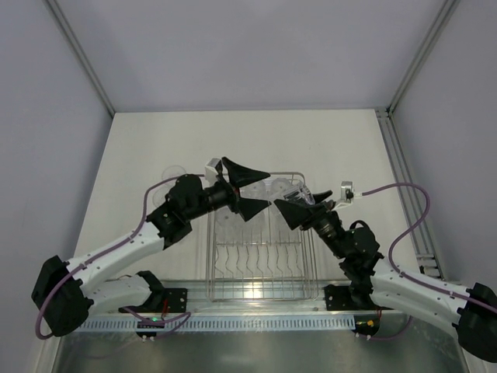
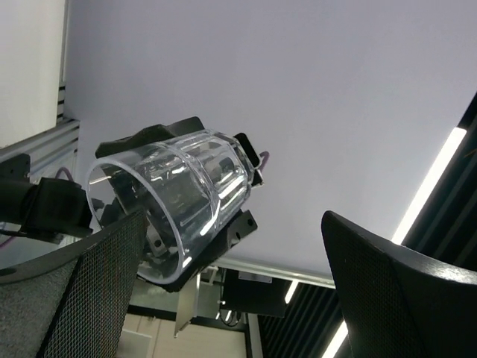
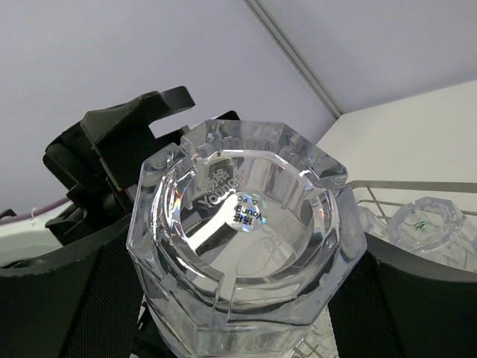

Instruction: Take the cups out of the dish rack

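A clear cup [image 3: 242, 239] sits in the right gripper [image 1: 303, 203], up off the dish rack [image 1: 260, 268] over its far right end. Its long axis runs along the line of the gripper: the eight-sided base faces back at the right wrist camera (small print shows in the middle of it), and the open mouth points away, toward the left gripper [image 1: 264, 189]. In the left wrist view the same cup [image 2: 171, 209] lies tilted, rim toward the lower left and base up to the right. The right gripper is closed on the cup's sides, one black finger [image 3: 59, 298] on each flank.

A second cup [image 3: 428, 220] rests in the rack just beyond, a flat eight-sided face turned up.

The left gripper [image 2: 238, 298] is spread wide and holds nothing; it is turned sideways over the rack's far edge and faces the cup's mouth from close by, not touching. The left arm [image 1: 116, 252] bows out from its base at lower left, its wrist pointing right. The right arm [image 1: 404, 287] reaches from lower right up and leftward. The rack stands on the pale worktop [image 1: 233, 140] between the two arms
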Tool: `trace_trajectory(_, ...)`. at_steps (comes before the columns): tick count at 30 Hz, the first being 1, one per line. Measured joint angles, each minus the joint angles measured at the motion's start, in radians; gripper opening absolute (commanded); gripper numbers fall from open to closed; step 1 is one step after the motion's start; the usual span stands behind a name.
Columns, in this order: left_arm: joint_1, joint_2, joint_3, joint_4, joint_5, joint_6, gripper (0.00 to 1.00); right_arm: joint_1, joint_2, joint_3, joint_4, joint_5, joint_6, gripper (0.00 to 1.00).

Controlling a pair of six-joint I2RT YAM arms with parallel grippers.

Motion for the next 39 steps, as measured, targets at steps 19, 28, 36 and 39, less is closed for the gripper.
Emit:
trace_trajectory(19, -0.064, 0.148, 0.066, 0.135, 0.047, -0.062, 0.48, -0.009, 0.196, 0.006, 0.257, -0.113, -0.004, 0.05)
trace_trajectory(28, -0.079, 0.148, 0.055, 0.141, 0.051, -0.088, 0.18, -0.023, 0.175, 0.01, 0.272, -0.153, -0.006, 0.07)
trace_trajectory(36, -0.089, 0.164, 0.054, 0.198, 0.058, -0.113, 0.01, -0.029, 0.115, 0.01, 0.224, -0.166, -0.009, 0.65)
trace_trajectory(39, -0.091, 0.172, 0.05, 0.214, 0.06, -0.121, 0.0, -0.028, 0.068, 0.01, 0.163, -0.156, -0.011, 0.81)
